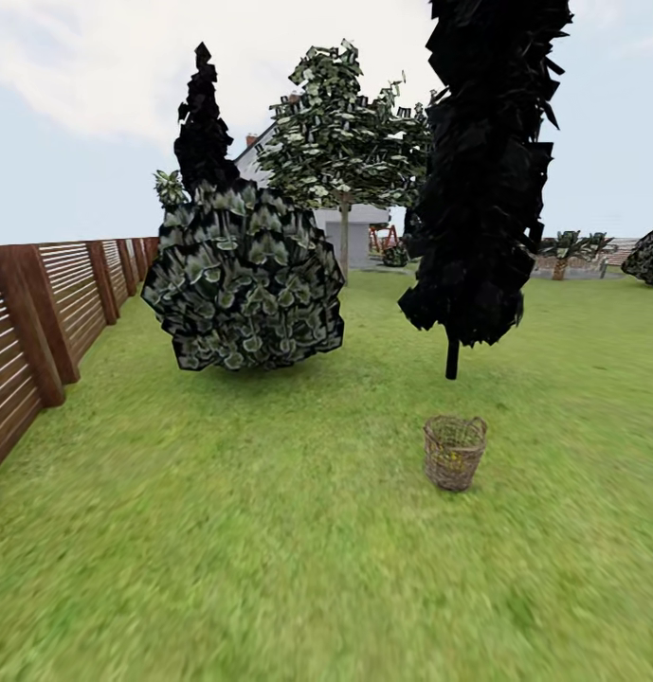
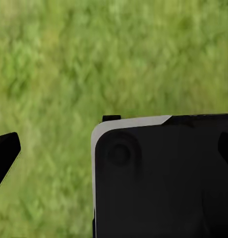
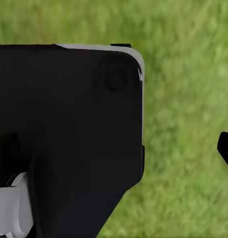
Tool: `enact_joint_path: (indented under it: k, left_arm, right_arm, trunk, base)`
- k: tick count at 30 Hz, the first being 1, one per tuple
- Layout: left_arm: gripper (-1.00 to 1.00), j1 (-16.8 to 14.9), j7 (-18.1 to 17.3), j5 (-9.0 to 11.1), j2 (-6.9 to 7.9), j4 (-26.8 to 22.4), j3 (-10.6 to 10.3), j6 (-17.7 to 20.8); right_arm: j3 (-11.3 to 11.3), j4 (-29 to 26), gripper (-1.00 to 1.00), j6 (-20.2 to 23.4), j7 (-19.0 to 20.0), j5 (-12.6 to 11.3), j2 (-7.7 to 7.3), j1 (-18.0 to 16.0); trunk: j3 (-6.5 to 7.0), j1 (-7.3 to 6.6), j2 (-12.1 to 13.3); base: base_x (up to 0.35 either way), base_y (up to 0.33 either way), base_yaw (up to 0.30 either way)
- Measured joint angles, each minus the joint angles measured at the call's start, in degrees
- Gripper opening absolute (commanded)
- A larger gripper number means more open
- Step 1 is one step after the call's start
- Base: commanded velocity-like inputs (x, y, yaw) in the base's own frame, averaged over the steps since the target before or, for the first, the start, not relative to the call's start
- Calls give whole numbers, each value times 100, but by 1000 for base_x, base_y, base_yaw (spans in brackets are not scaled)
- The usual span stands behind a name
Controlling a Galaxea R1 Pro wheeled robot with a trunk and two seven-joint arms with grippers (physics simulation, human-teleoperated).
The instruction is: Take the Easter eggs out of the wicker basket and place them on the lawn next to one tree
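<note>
The wicker basket (image 1: 454, 453) stands upright on the lawn (image 1: 269, 530), a few steps ahead and slightly right of centre. Something yellowish shows through its weave, but the Easter eggs cannot be made out. The tree (image 1: 343, 237) with the pale grey trunk and speckled foliage stands farther back, near the middle. My left gripper (image 2: 114, 148) hangs over grass with its fingertips (image 2: 6, 152) far apart, open and empty. My right gripper (image 3: 114, 148) also hangs over grass, with one fingertip (image 3: 226, 150) at the frame's edge and nothing held.
A dark tree with a thin black trunk (image 1: 451, 355) stands just behind the basket. A big round bush (image 1: 243, 284) sits to the left, and a brown slat fence (image 1: 42, 322) runs along the far left. My black base (image 2: 163, 178) is under both wrists.
</note>
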Motion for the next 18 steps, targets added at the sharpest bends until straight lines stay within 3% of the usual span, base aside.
enact_joint_path:
  k: [18]
  left_arm:
    - [100,1,0,1,0,-1,0,1]
  right_arm:
    - [1,0,100,-1,0,0,0,0]
  trunk:
    - [39,0,0]
  base:
    - [330,0,-170]
